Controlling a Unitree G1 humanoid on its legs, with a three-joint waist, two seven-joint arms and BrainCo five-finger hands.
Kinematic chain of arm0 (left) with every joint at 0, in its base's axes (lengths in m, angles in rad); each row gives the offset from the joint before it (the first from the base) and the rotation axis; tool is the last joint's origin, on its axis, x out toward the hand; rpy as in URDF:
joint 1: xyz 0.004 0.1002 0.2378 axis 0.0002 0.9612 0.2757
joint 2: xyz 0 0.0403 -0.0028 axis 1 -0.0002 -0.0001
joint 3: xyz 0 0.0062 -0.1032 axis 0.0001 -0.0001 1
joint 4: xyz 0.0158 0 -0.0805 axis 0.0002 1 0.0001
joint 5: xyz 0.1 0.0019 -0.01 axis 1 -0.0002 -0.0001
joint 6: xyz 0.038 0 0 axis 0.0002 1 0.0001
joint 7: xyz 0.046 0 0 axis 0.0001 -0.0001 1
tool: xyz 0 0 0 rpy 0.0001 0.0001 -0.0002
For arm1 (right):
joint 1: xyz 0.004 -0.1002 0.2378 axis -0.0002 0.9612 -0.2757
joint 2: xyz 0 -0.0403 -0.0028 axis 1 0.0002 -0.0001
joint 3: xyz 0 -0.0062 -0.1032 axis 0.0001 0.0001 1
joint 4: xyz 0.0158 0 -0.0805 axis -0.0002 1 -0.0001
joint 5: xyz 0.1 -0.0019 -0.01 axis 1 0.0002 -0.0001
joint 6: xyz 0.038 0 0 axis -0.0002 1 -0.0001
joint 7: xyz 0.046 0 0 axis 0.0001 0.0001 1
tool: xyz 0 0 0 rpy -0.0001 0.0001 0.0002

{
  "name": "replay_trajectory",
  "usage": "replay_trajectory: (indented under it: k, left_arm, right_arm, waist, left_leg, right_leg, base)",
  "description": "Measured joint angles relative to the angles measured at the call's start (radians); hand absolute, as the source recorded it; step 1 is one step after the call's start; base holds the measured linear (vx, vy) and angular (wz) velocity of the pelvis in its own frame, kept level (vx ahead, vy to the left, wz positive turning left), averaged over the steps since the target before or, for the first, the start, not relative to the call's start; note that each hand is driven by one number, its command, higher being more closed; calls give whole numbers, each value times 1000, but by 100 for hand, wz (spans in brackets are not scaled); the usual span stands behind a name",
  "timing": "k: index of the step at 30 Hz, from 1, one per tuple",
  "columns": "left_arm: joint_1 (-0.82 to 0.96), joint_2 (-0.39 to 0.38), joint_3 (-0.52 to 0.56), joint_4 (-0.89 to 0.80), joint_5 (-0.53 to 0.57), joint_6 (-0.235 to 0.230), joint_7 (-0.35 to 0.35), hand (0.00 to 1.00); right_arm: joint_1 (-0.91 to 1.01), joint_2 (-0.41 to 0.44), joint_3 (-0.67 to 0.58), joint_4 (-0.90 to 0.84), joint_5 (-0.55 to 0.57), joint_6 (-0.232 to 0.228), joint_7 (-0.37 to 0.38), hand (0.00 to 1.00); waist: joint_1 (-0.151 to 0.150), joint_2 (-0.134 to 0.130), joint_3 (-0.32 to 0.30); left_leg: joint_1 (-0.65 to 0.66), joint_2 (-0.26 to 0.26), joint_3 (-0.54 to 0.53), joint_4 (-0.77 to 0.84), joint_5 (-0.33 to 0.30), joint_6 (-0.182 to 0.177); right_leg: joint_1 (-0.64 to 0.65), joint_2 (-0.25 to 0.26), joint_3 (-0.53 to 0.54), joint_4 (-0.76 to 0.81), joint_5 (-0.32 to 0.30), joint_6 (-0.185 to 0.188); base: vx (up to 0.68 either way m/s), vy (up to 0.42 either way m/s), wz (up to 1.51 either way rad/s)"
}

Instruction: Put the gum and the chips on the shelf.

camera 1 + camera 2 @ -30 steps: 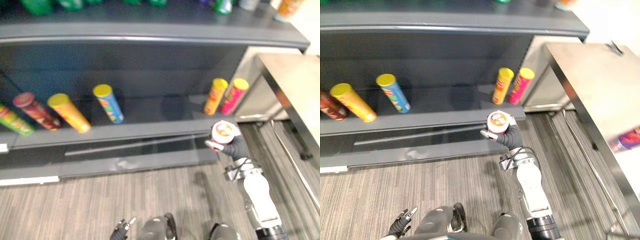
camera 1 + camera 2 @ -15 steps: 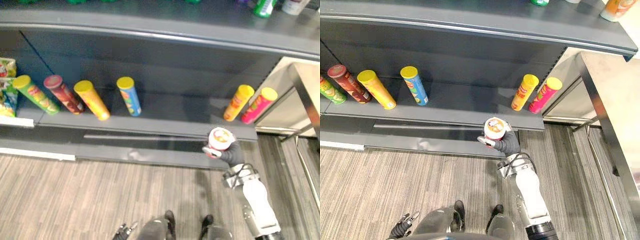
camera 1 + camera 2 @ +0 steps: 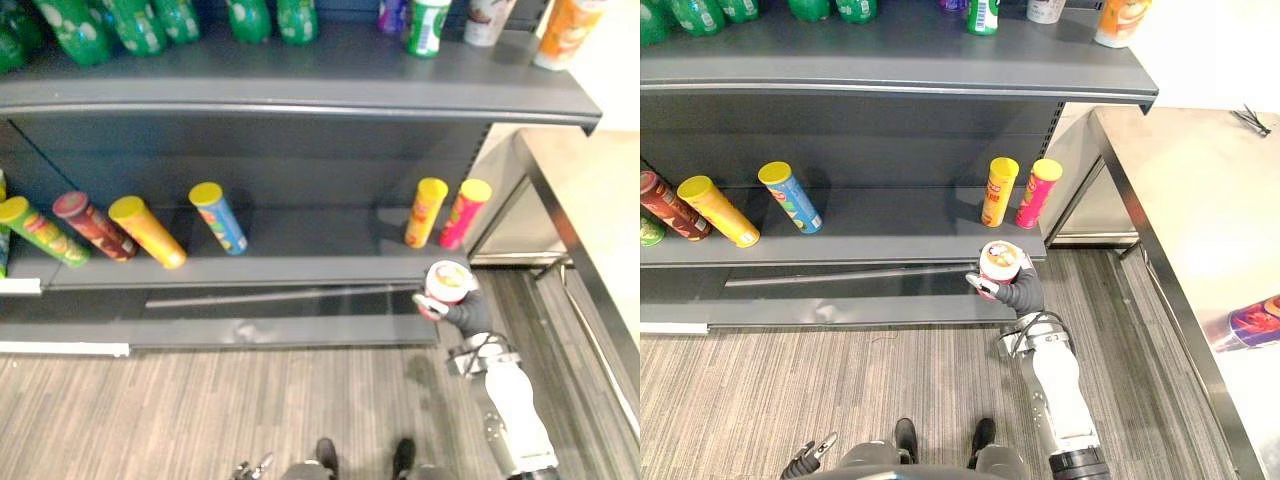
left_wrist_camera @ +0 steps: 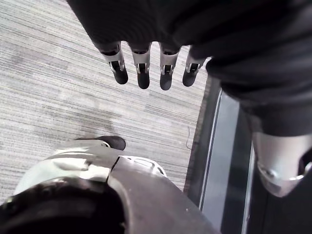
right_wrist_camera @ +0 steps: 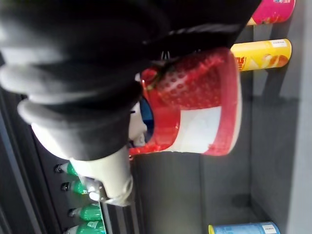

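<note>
Right hand is raised just in front of the lower shelf, near its right end. Its fingers are curled round a red gum tub, pale lid facing up. On the shelf just beyond stand a yellow chip can and a pink chip can, side by side. A blue chip can stands further left. A steel table is at right.

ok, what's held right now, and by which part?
Right hand grips the red-and-white gum tub round its lower side, lid end free. Left hand holds nothing.
</note>
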Motion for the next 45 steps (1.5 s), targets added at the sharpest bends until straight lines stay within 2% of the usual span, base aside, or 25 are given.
replay_trajectory:
  k: [5,9,14,18,20,24,28,36,41,45]
  left_arm:
    - [-8,-1,3,0,55,4,12,0]
    - [-14,1,-5,-1,80,9,13,0]
    - [-22,1,-12,-4,79,11,18,0]
    - [-21,1,-15,-10,78,15,26,0]
    - [-21,1,-15,-10,78,24,34,0]
    - [-22,0,-15,-12,72,31,46,0]
    - [-17,0,-15,-12,68,32,52,0]
    - [-26,-2,-18,-12,32,32,53,0]
    - [-53,-2,-29,-12,28,32,56,0]
    - [-70,-2,-33,-14,28,32,60,0]
  right_arm:
    - [-89,-1,6,0,3,2,-30,100]
    - [-218,-4,67,9,11,11,-30,100]
    - [-458,-10,110,131,51,37,-35,100]
    - [-663,-36,107,226,65,51,-65,100]
    - [-749,-51,80,258,82,53,-78,100]
    - [-940,-138,-35,372,96,54,-153,100]
    - [-1084,-197,-98,498,98,62,-213,100]
    - [-1223,-205,-130,699,89,89,-265,100]
    - [-1244,-198,-237,844,80,116,-279,100]
    - [-1244,-188,-241,864,78,129,-278,100]
  waist:
    - [1,1,-19]
    - [5,2,-29]
    - [39,2,-37]
    - [54,2,-39]
    - [55,2,-39]
    - [72,2,-39]
    - [77,2,-40]
    - [80,2,-39]
    - [101,1,-38]
    - [102,-1,-30]
  left_leg:
    - [44,-5,7,-72,31,-2]
    - [76,-8,7,-109,55,-1]
    - [93,-8,9,-109,54,-2]
    - [106,-7,7,-109,53,-4]
    - [106,-7,5,-109,53,-4]
    - [94,-6,-11,-111,55,-3]
    - [91,-4,-22,-111,67,-1]
    - [90,4,-20,-111,68,-2]
    - [84,5,-21,-111,67,-2]
    - [74,5,-22,-111,68,-3]
  right_leg:
    - [20,7,3,-14,1,-1]
    - [34,12,0,-23,4,-5]
    - [59,15,3,-41,14,-16]
    - [72,17,5,-42,14,-16]
    - [72,17,6,-42,14,-16]
    - [72,17,-6,-40,13,-16]
    - [70,21,-13,-41,13,-18]
    - [68,30,-11,-43,10,-22]
    - [64,31,-10,-45,10,-22]
    - [54,33,-10,-48,10,-22]
  base:
    - [6,-7,-2]
    - [27,-3,0]
    - [6,0,0]
    - [-37,-9,0]
    - [-50,-7,1]
    - [-46,-7,9]
    - [-7,-11,9]
    - [0,0,0]
    - [0,0,0]
    - [0,0,0]
